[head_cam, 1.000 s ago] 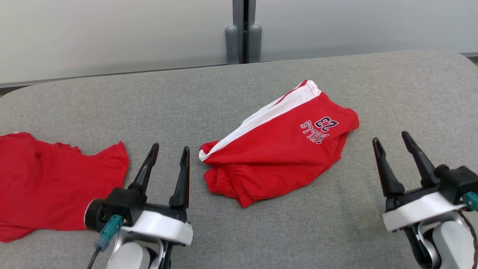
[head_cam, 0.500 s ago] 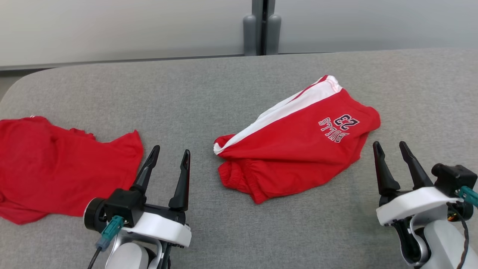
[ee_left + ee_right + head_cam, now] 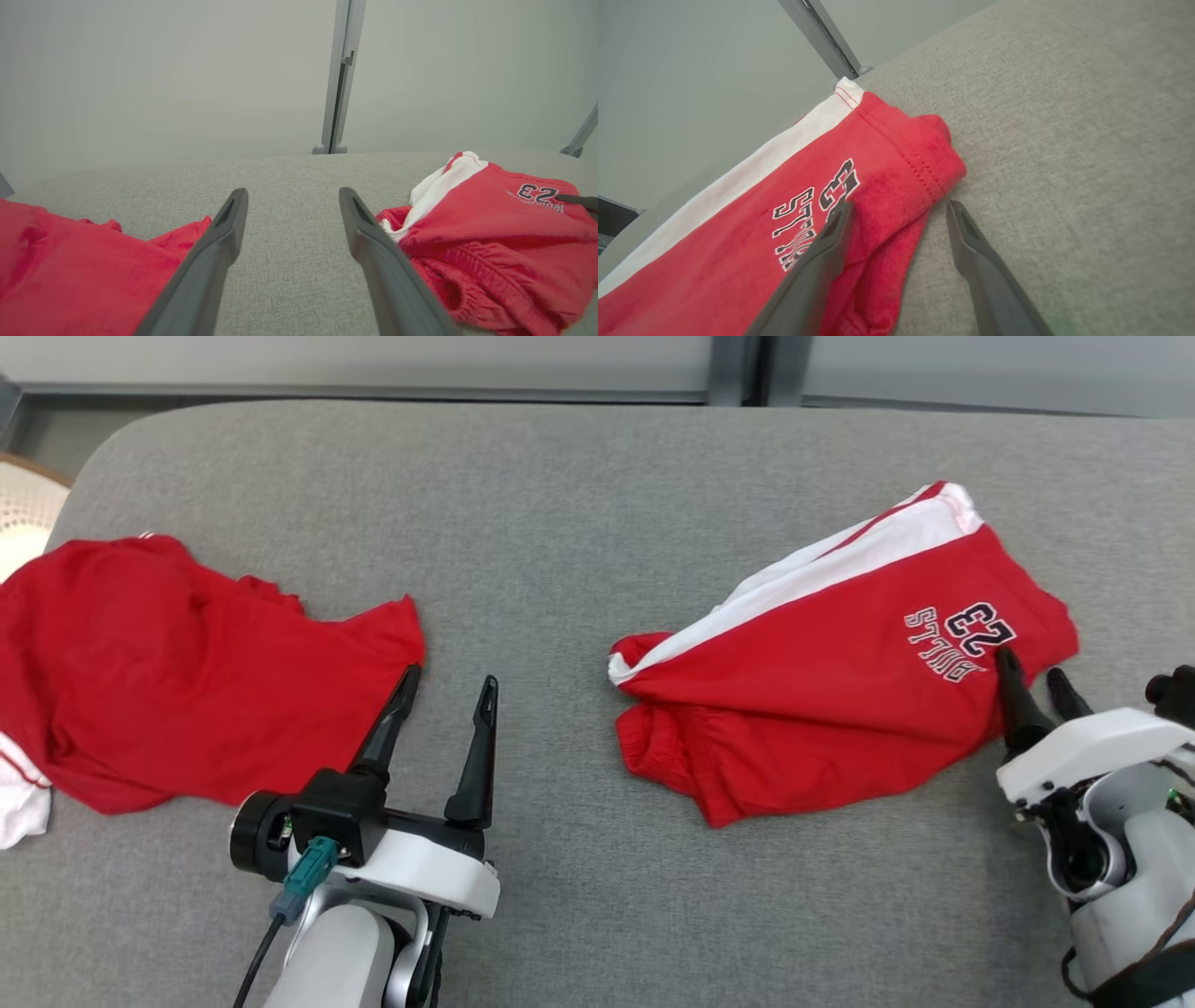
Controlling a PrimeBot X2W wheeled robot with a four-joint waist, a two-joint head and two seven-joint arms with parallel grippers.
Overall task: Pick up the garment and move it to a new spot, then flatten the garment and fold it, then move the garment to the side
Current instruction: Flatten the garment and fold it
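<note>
right wrist view: right gripper [image 3: 899, 205] open, shorts [image 3: 887, 158] hem between its fingers
left gripper [image 3: 449, 678]: open, empty, shorts to its right
tip: catch both layers before closing

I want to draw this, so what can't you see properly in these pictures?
Shirt: head view, left side cut off by the edge.
Shorts lettering: right wrist view, a finger of the right gripper covers part.
Pale thing: head view corner, mostly cut off; unidentifiable.
</note>
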